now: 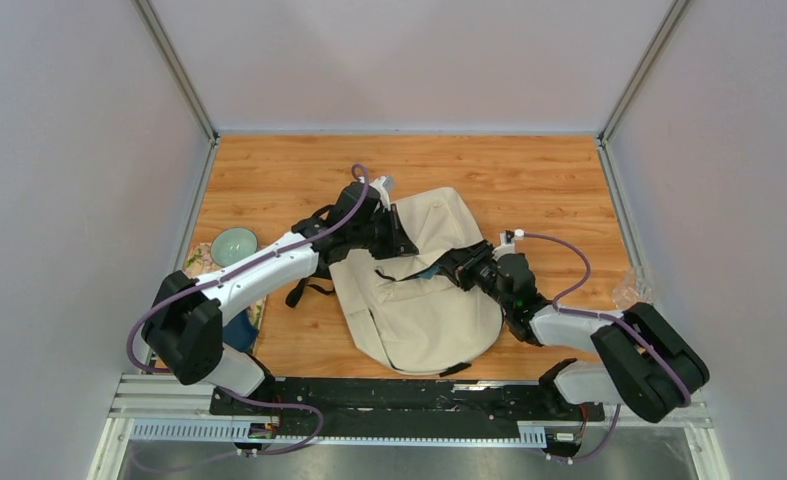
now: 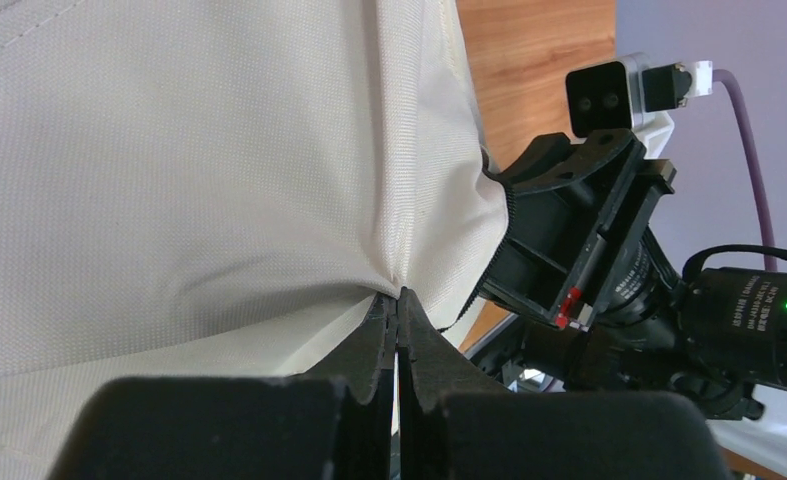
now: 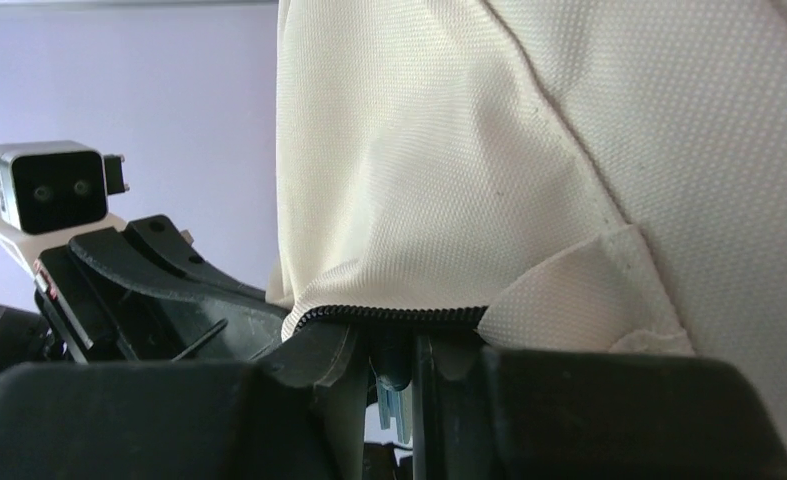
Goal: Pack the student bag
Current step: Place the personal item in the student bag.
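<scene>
Two arms work at the cream bag (image 1: 419, 300) mid worktop (image 1: 539, 180): left fingers (image 2: 371, 348) clenched on fabric, right fingers (image 3: 317, 362) holding a blue item in its opening. Only top view shows black straps (image 1: 301, 291), green bowl (image 1: 234, 245).

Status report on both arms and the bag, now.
Left gripper shut on student bag fabric. Right gripper holding a blue item in its opening. Bowl sits left, apart from bag.
</scene>
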Available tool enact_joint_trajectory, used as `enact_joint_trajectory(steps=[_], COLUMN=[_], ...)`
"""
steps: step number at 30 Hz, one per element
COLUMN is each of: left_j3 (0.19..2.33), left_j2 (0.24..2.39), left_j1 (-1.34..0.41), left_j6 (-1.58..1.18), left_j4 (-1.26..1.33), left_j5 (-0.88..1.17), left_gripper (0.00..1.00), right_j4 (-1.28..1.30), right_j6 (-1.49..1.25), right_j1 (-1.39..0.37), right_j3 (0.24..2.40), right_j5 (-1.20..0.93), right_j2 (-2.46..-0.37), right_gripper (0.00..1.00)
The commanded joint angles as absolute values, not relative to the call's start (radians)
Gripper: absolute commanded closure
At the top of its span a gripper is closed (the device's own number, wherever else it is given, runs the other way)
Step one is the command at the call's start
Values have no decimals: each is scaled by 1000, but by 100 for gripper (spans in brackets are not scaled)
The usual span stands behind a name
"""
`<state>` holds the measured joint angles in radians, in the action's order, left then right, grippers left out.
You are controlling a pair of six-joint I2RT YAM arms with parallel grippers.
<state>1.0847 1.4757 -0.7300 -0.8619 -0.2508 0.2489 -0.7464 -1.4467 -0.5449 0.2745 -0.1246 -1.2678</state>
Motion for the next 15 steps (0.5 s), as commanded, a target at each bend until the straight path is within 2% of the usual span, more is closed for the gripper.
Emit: enact_joint_trajectory(steps=[1,6,8,10,11,12,13,15], left_j3=[1097,1091,1089,1088,1088,1085,1081,1071], left_j2=[1459,1459,1459,1457,1456,1453,1451,1447], left_j1=[-726,-712,-709,-703,-701,-700,-695,-690], left_j6=[-859,-864,-865,-862,-861,-859,-859,-861], left_j4=[-235,-229,-225,-227,-227,-229,-227,-222], left_j5=[357,379,383,390,391,391,391,396], left_gripper=[100,100,100,100,100,100,100,100], right_j4=[-1000,-1029,-961,-860,-826,-772,-636,-537], right_j6=[-1494,-1497,-1503,-1493,-1461,-1453,-1445,-1387], right_j1=[-593,-655,-679,-690,-695,-698,-698,-701], right_j3=[351,400,400,397,397,399,414,423], right_j5=[80,211,253,273,276,276,275,269], right_j2=[-1371,-1497,-1500,-1467,-1450,-1396,-1369,-1312], right_gripper=[100,100,100,95,91,79,73,54])
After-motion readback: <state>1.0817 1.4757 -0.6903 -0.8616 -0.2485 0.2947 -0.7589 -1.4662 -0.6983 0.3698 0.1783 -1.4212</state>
